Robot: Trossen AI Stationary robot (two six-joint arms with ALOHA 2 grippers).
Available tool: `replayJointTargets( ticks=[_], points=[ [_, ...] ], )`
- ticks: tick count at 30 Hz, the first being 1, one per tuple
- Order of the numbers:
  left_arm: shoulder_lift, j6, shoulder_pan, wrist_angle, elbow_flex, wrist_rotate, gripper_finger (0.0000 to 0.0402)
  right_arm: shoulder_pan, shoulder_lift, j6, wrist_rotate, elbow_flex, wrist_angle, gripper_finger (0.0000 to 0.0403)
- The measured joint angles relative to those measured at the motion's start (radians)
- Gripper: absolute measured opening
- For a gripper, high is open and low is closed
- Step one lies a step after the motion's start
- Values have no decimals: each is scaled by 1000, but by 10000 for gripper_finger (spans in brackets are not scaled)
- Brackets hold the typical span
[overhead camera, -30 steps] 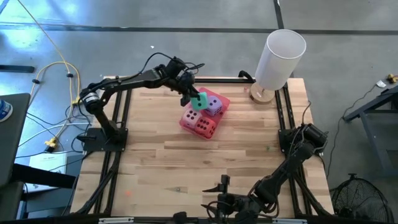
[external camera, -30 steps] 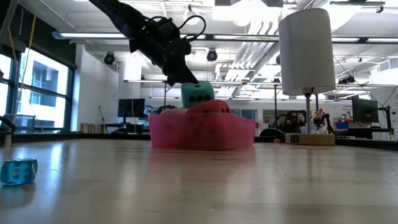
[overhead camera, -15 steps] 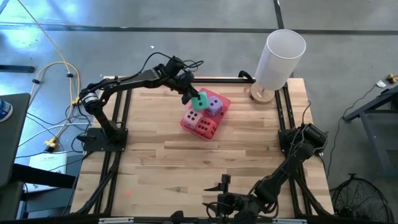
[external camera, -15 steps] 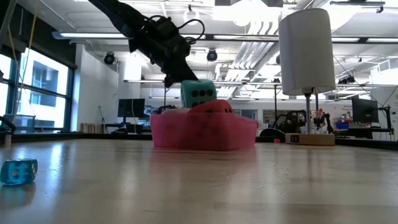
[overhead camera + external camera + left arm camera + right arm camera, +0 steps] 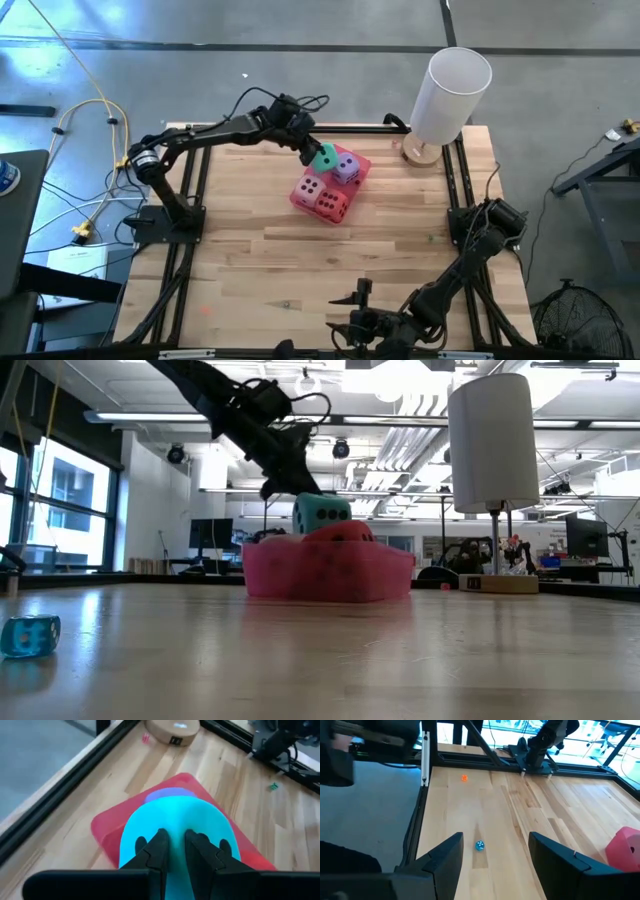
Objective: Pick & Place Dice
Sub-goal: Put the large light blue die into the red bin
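The left arm's fingers (image 5: 172, 851) are clenched on the teal die (image 5: 325, 157), pinching its soft top, so it hangs just under them over the pink tray (image 5: 300, 199). Directly below sit the purple die (image 5: 346, 168), pale pink die (image 5: 309, 187) and red die (image 5: 331, 204). Judged step: placing; next, lower and release. The right arm's fingers (image 5: 495, 855) wait parted, well apart.

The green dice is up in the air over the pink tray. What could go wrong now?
The left pincer pinches only a small fold of the soft teal die, so it might slip. The pink tray already holds the pink, purple and red dice, so the teal one could land on top and roll out.
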Motion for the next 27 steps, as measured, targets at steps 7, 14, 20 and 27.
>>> replayJointTargets(
  ticks=[7,14,20,27],
  points=[
    [0,-4,-63,42,0,-163,44,0,0,4,0,0,-6,217],
    [0,-87,-48,34,0,-66,44,0,0,4,0,0,-11,217],
    [-27,-105,-24,-7,-1,-76,44,3,0,67,-1,0,-58,217],
    [-35,-99,2,19,0,-128,43,3,0,102,25,0,-77,217]
  ],
)
